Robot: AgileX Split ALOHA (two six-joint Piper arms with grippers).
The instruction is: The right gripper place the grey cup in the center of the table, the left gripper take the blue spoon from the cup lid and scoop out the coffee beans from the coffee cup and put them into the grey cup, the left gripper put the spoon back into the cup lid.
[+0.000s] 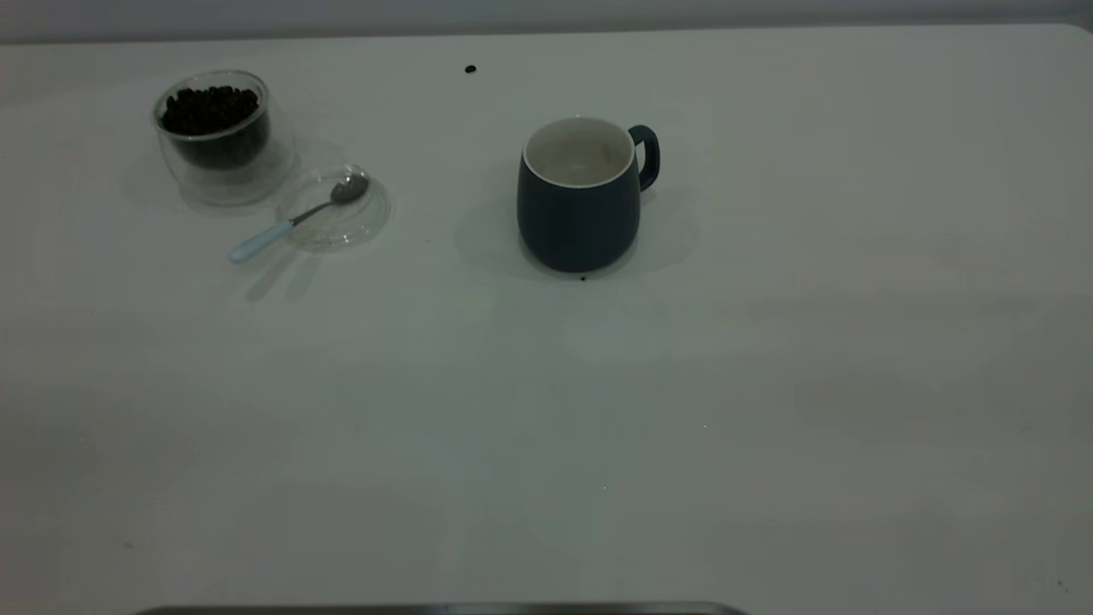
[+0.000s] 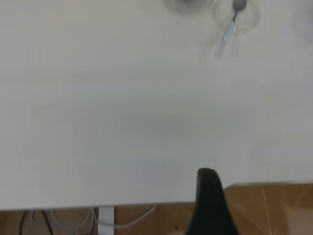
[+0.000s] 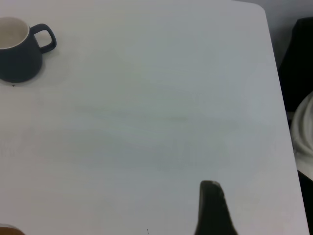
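The grey cup [image 1: 581, 192] stands upright near the middle of the table [image 1: 683, 384], handle to the right, inside white and empty; it also shows in the right wrist view [image 3: 17, 49]. The coffee cup [image 1: 218, 137] with the coffee beans [image 1: 209, 109] stands at the far left. Beside it lies the cup lid [image 1: 333, 209] with the blue spoon [image 1: 295, 220], bowl on the lid, handle sticking out over the table. The left gripper [image 2: 208, 196] is back at the table's edge, far from the spoon [image 2: 231, 27]. The right gripper [image 3: 211, 205] is high over bare table, far from the cup. Neither shows in the exterior view.
A stray bean [image 1: 470, 68] lies near the far edge, and a dark speck [image 1: 583, 278] at the grey cup's foot. The left wrist view shows the table's edge with wood floor [image 2: 274, 210] and cables below. The right wrist view shows the table's side edge [image 3: 281, 98].
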